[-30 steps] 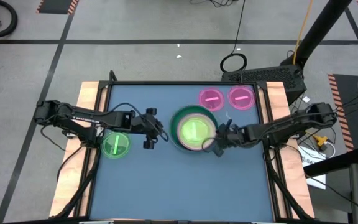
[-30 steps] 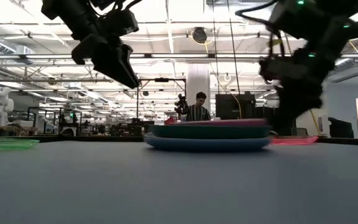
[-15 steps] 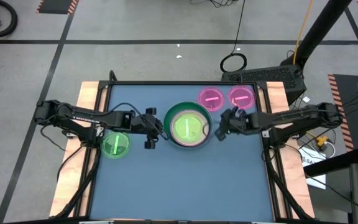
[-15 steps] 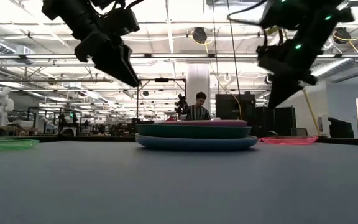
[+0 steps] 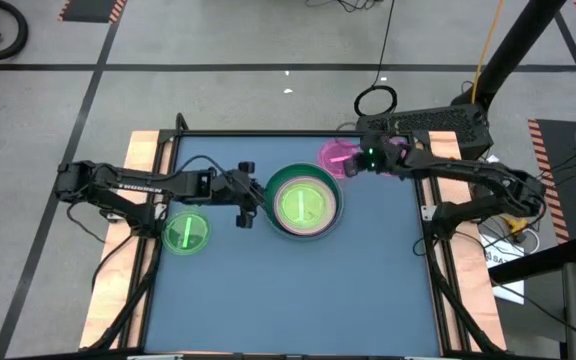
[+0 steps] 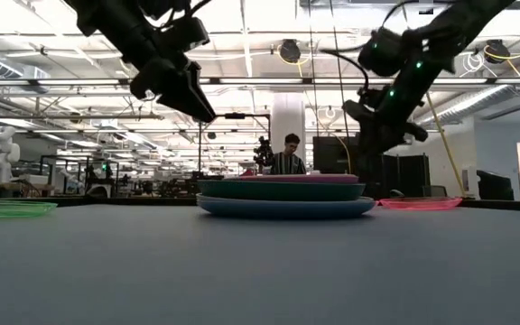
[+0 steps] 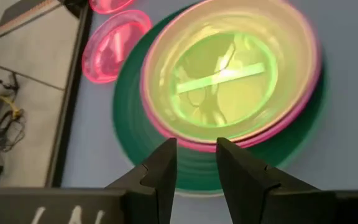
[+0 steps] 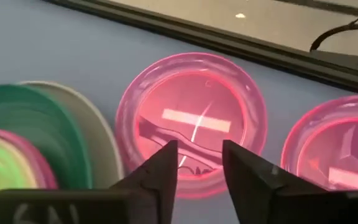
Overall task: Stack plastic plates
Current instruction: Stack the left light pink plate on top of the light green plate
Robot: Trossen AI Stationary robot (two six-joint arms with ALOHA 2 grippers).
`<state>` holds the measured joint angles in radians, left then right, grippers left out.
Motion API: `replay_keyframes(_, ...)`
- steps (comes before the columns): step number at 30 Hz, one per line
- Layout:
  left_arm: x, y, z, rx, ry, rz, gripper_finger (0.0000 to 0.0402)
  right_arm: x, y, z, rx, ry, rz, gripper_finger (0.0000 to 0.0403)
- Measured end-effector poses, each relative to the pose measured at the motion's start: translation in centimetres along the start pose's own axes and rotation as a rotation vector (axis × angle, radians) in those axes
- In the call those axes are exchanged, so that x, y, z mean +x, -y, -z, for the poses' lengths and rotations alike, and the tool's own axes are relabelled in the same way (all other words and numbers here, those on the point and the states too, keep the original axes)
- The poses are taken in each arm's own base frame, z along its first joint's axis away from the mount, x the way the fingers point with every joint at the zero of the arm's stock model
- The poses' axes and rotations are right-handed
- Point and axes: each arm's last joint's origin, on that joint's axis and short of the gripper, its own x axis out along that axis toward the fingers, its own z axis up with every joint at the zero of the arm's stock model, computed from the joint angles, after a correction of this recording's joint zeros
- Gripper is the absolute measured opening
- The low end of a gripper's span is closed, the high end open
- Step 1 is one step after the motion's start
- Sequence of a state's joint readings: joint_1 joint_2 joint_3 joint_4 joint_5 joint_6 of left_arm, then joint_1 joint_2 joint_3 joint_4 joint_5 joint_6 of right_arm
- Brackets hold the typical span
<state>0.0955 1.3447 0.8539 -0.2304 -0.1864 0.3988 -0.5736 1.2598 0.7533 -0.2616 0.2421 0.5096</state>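
Note:
A stack of plastic plates (image 5: 306,204) sits mid-table, a small translucent green plate (image 7: 229,74) on top, with a hot pink rim (image 7: 166,127) and a dark green plate (image 7: 126,118) below it. Another small green plate (image 5: 185,233) lies flat at the left. Two small pink plates (image 8: 191,118) (image 8: 340,149) lie flat at the far right. My left gripper (image 7: 196,168) hovers open above the stack's left edge. My right gripper (image 8: 199,168) hovers open over the nearer pink plate's edge. Neither holds anything.
The blue table top has wooden side rails (image 5: 148,150) at left and right. Bare surface (image 5: 298,300) spreads from the stack to the near edge. In the low view a person (image 6: 287,155) sits far off in the room behind.
My right gripper has risen from the stack's near-right edge and gone toward the far edge, over the pink plates. While it was at the stack, the stack slid a little toward the left. My left gripper has edged slightly toward the stack.

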Motion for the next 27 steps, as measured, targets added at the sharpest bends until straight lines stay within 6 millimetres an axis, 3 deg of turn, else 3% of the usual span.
replay_keyframes(8,0.3,-2.2,1.1,-0.046,-0.043,-0.054,0.012,3.6,1.3,-4.6,-0.052,-0.073,0.009,0.0145)
replay_keyframes(12,0.4,-2.7,1.7,-0.061,-0.076,-0.06,0.012,5.0,1.5,-7.3,-0.177,-0.194,-0.006,0.0143)
replay_keyframes(16,0.4,-2.9,2.1,-0.086,-0.107,-0.056,0.012,6.4,2.1,-9.2,-0.175,-0.322,0.028,0.0143)
replay_keyframes(27,0.3,-2.1,2.4,-0.158,-0.158,-0.02,0.012,10.0,3.2,-8.3,-0.249,-0.485,0.06,0.0142)
